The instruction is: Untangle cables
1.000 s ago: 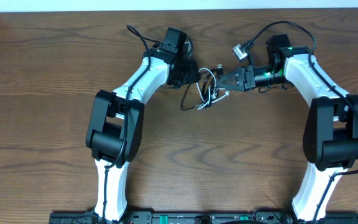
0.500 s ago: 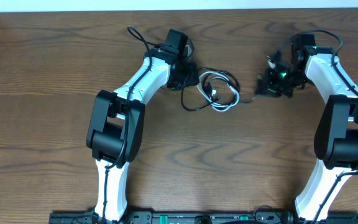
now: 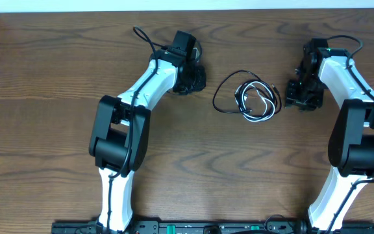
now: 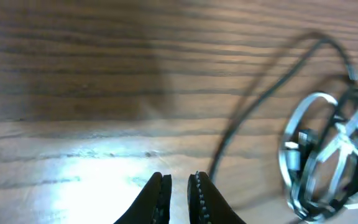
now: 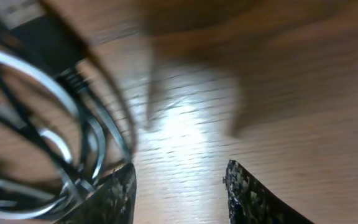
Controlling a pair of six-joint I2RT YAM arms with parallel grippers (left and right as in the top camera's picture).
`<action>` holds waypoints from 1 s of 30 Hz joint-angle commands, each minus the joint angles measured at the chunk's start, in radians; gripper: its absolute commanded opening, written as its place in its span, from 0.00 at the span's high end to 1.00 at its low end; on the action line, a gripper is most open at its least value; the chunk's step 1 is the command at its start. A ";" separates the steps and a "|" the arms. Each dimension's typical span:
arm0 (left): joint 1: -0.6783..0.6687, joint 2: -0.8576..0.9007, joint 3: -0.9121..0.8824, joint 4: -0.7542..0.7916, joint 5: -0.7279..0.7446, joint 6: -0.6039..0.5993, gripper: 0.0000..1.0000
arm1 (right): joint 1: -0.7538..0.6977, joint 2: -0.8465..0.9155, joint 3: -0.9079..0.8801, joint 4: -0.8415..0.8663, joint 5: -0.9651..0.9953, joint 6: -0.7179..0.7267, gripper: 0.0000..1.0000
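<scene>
From overhead, a thin black flexible cord [image 3: 215, 99] and a thin white flexible cord [image 3: 255, 119] are seen lying coiled together on the brown wood-grained bench [image 3: 187, 162], about midway between the two arms. The black cord forms the wider loop on the left side of the bundle, and the white coils are gathered on the right. The left tool [image 3: 190, 79] is close beside the black loop. The right tool [image 3: 302, 96] stands near the bundle's right side.

Neither tool's opening can be judged from above; that is given only by the wrist views. In the left wrist view the fingers [image 4: 157, 196] are drawn almost together, with a thin slit left between them and nothing held. The black cord is seen running diagonally past on the right, clear of the tips.

In the right wrist view the fingers [image 5: 247, 193] are partly open over bare wood, with nothing gripped. The blurred coils are crowded against the left finger, and contact cannot be confirmed.

Bare wood is left all round the bundle. Broad open bench is seen in front of it, and a narrower strip behind it, up to the far edge.
</scene>
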 commanded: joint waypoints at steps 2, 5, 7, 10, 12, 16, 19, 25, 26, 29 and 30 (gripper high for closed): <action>-0.019 -0.142 -0.004 -0.019 0.005 0.046 0.84 | 0.002 -0.085 0.034 0.002 -0.167 -0.127 0.57; -0.009 -0.203 -0.004 -0.052 0.005 0.046 0.77 | 0.003 -0.175 0.037 0.026 -0.263 -0.162 0.59; -0.002 -0.229 -0.004 -0.070 0.005 0.046 0.73 | 0.005 -0.213 0.037 0.029 -0.263 -0.169 0.60; 0.011 -0.259 -0.004 -0.099 0.005 0.046 0.70 | 0.016 -0.240 0.037 0.022 -0.263 -0.186 0.62; 0.020 -0.270 -0.004 -0.115 0.005 0.046 0.67 | 0.030 -0.235 0.032 0.016 -0.268 -0.202 0.62; 0.035 -0.272 -0.004 -0.148 0.005 0.046 0.62 | 0.068 -0.198 -0.001 0.013 -0.267 -0.221 0.68; 0.046 -0.272 -0.004 -0.165 0.005 0.046 0.62 | 0.095 -0.159 -0.023 0.017 -0.265 -0.220 0.83; 0.065 -0.272 -0.004 -0.171 0.005 0.046 0.61 | 0.128 -0.077 -0.048 0.039 -0.177 -0.219 0.78; 0.065 -0.272 -0.004 -0.173 0.005 0.046 0.61 | 0.131 -0.064 -0.048 0.042 -0.157 -0.219 0.77; 0.064 -0.272 -0.004 -0.174 0.005 0.046 0.60 | 0.137 -0.039 -0.048 0.058 -0.120 -0.219 0.77; 0.064 -0.272 -0.004 -0.174 0.005 0.046 0.60 | 0.138 -0.037 -0.048 0.063 -0.119 -0.219 0.77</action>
